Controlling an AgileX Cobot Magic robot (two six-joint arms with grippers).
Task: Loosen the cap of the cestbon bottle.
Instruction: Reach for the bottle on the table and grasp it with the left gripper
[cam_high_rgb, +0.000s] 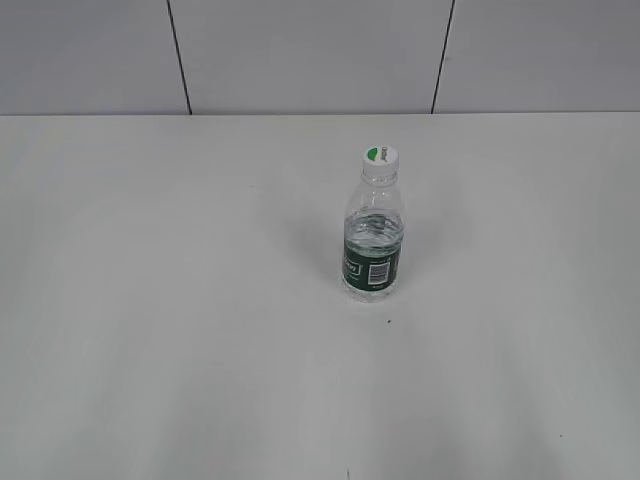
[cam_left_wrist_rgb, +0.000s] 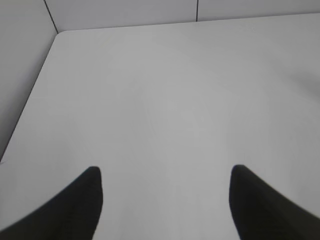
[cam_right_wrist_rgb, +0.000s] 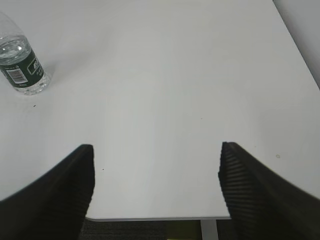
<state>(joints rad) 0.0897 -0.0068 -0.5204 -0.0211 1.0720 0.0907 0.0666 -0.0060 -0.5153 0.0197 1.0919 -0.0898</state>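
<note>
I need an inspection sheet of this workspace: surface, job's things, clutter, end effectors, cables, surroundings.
Surface: plain white table, a few tiny dark specks.
Job's things: small clear plastic water bottle with dark green label band upright, right of centre; small round white screw cap with green patch on its neck.
Clutter: nothing seen.
End effectors: left end effector open, holding nothing; right end effector open, holding nothing, the bottle far to its left.
Cables: nothing seen.
Surroundings: grey panelled wall behind.

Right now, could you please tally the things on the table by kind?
Bottle: 1
Cap, on the bottle: 1
Total: 2
</note>
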